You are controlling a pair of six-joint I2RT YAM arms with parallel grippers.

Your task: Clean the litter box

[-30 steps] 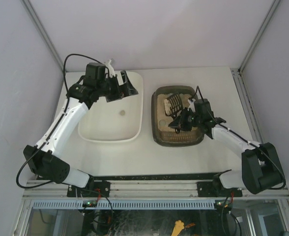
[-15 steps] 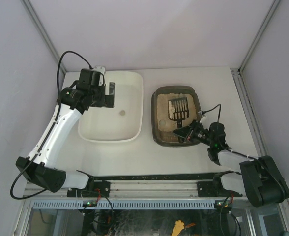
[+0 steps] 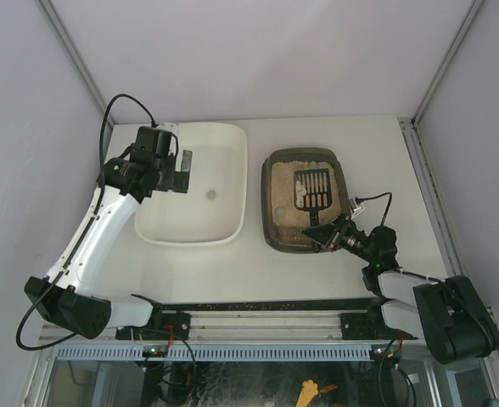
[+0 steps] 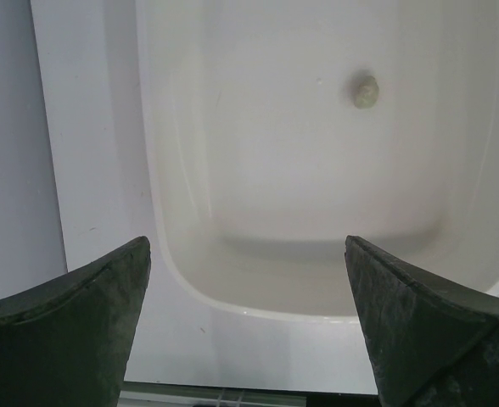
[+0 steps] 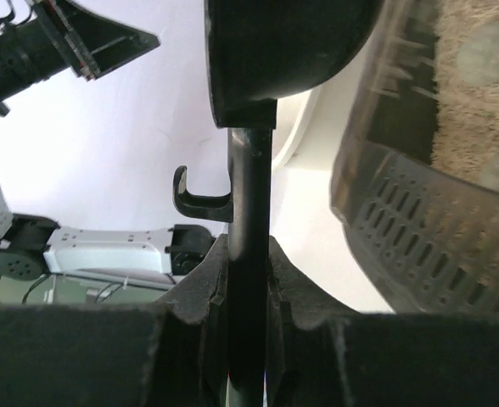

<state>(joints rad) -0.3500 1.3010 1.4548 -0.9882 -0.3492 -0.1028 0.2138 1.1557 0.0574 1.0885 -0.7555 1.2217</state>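
Note:
The litter box point(image 3: 272, 222) is a dark tray of beige litter at the centre right. A black slotted scoop point(image 3: 311, 188) is held above it with its head clear of the litter. My right gripper point(image 3: 332, 235) is raised above the box's near right corner, shut on the scoop's handle point(image 5: 249, 254). The right wrist view shows the box's wall point(image 5: 402, 229), the litter point(image 5: 474, 110) and a clump point(image 5: 487, 51). My left gripper point(image 3: 182, 170) is open and empty over the left rim of the white tub point(image 3: 232, 229), its fingers point(image 4: 80, 322) spread wide.
One small grey lump point(image 3: 210, 194) lies on the tub's floor, also in the left wrist view point(image 4: 365, 91). The tub's near rim point(image 4: 258, 309) is below the left fingers. A metal rail point(image 3: 266, 305) runs along the table's near edge.
My right arm has drawn back toward the near edge and risen a little, turning the scoop level above the litter box. My left gripper has shifted left, from the tub's back to its left rim.

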